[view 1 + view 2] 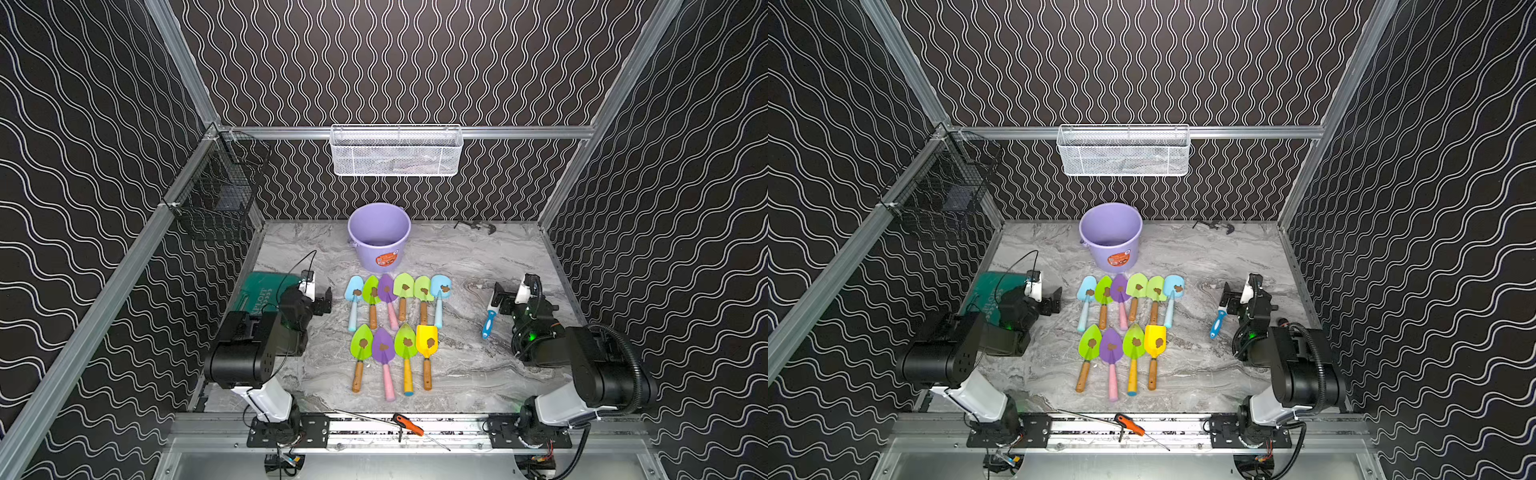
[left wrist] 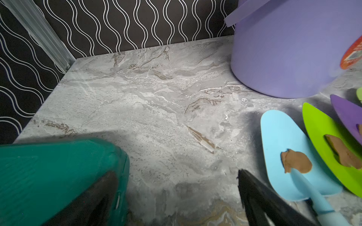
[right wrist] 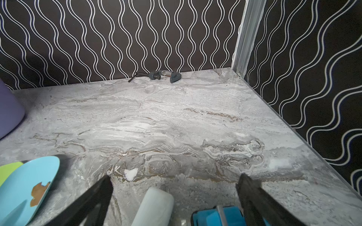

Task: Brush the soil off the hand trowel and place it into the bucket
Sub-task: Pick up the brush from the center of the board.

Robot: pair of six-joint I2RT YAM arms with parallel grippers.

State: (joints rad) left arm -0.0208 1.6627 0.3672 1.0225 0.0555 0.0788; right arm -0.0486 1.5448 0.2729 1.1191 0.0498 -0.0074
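Several coloured hand trowels (image 1: 395, 328) (image 1: 1125, 328) lie in two rows mid-table, each blade bearing a brown soil clump (image 1: 431, 343) (image 2: 295, 161) (image 3: 39, 192). Behind them stands the lavender bucket (image 1: 379, 232) (image 1: 1111, 232) (image 2: 284, 54), upright. A blue-and-white brush (image 1: 489, 319) (image 1: 1218, 322) lies right of the trowels. My right gripper (image 1: 500, 297) (image 1: 1229, 297) (image 3: 176, 177) hangs open just over the brush's white end (image 3: 154, 205), gripping nothing. Left of the trowels, beside the light blue trowel (image 2: 284, 140), my left gripper (image 1: 324, 301) (image 1: 1054, 301) (image 2: 177, 174) is open and holds nothing.
A green case (image 1: 259, 291) (image 2: 49, 176) lies at the left edge under my left arm. A white wire basket (image 1: 397, 151) hangs on the back wall, a black one (image 1: 216, 195) on the left wall. A dark clamp (image 3: 156, 75) lies back right; a screwdriver (image 1: 409, 424) rests on the front rail.
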